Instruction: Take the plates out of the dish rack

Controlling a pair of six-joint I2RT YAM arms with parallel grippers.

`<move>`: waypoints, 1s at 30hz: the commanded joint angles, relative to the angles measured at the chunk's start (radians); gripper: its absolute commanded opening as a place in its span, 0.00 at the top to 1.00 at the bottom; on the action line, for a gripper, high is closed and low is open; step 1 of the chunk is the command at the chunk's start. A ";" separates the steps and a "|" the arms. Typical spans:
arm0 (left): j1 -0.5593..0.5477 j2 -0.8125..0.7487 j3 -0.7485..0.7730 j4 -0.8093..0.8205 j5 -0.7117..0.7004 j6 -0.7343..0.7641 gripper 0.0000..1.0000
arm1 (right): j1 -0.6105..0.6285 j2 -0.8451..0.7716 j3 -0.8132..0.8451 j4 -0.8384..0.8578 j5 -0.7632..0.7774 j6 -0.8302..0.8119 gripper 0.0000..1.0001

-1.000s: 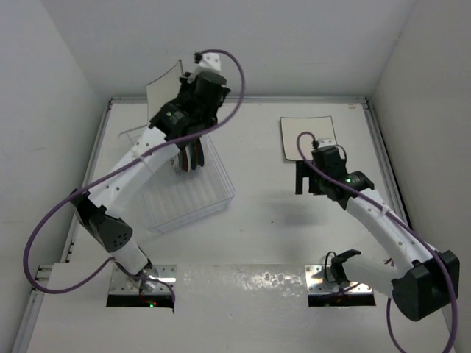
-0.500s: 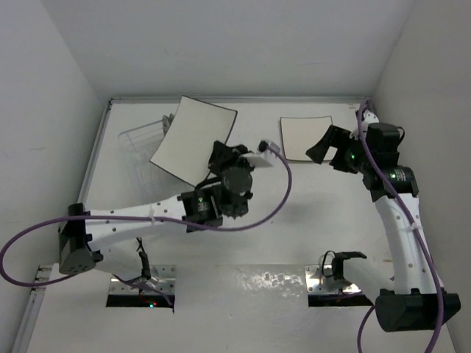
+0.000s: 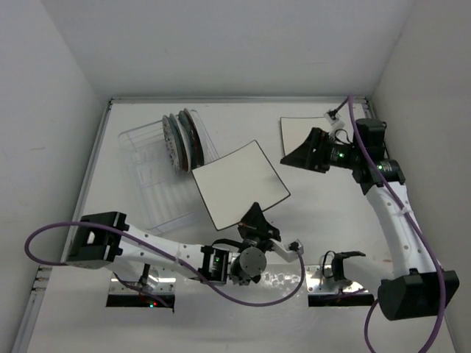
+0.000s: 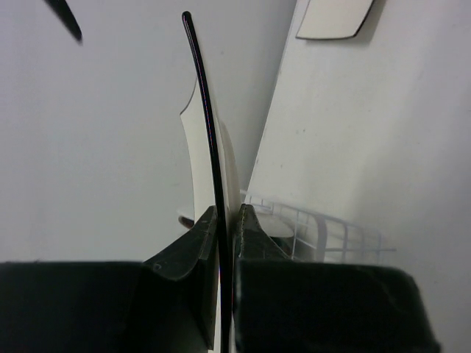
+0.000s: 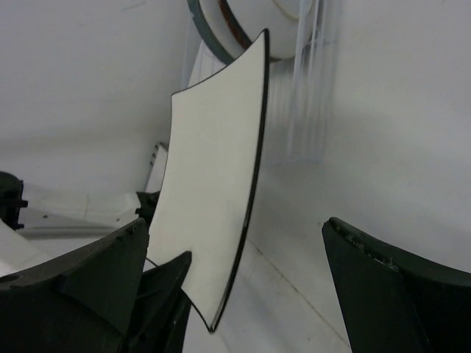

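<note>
My left gripper (image 3: 255, 215) is shut on the near edge of a square cream plate (image 3: 240, 184) and holds it up, tilted, over the table's near middle. In the left wrist view the plate (image 4: 208, 132) stands edge-on between the closed jaws of that gripper (image 4: 227, 220). The clear dish rack (image 3: 151, 209) lies at the left, with round plates (image 3: 181, 137) upright at its far end. My right gripper (image 3: 298, 156) is open and empty at the back right, above a second square cream plate (image 3: 298, 131) lying flat. The right wrist view shows the held plate (image 5: 213, 191) ahead of the right gripper (image 5: 243, 287).
White walls close the table at the back, left and right. The rack (image 4: 324, 232) and the flat cream plate (image 4: 335, 18) show in the left wrist view. The round plates (image 5: 246, 22) in the rack show at the top of the right wrist view.
My left gripper has lifted the square cream plate out of the rack and carried it toward the table's near middle. My right gripper has swung to the back right, above the flat plate.
</note>
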 commanded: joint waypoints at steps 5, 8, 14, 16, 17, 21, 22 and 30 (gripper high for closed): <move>-0.076 0.049 0.002 0.229 -0.036 0.190 1.00 | 0.130 0.053 -0.101 0.086 -0.067 0.007 0.02; -0.090 0.064 -0.001 0.236 -0.026 0.191 1.00 | 0.153 0.064 -0.124 0.098 -0.069 -0.004 0.04; -0.121 0.096 -0.039 0.337 -0.036 0.270 1.00 | 0.190 0.088 -0.144 0.086 -0.063 -0.013 0.21; -0.128 0.103 -0.050 0.349 -0.040 0.281 1.00 | 0.204 0.107 -0.139 0.069 -0.059 -0.031 0.37; -0.130 0.106 -0.051 0.346 -0.041 0.281 1.00 | 0.213 0.111 -0.139 0.066 -0.062 -0.034 0.43; -0.131 0.094 -0.056 0.349 -0.041 0.284 1.00 | 0.216 0.127 -0.138 0.032 -0.058 -0.059 0.71; -0.133 0.087 -0.059 0.351 -0.043 0.283 1.00 | 0.216 0.124 -0.142 0.029 -0.056 -0.059 0.75; -0.131 0.055 -0.057 0.349 -0.050 0.289 0.91 | 0.222 0.101 -0.227 0.192 -0.153 0.064 1.00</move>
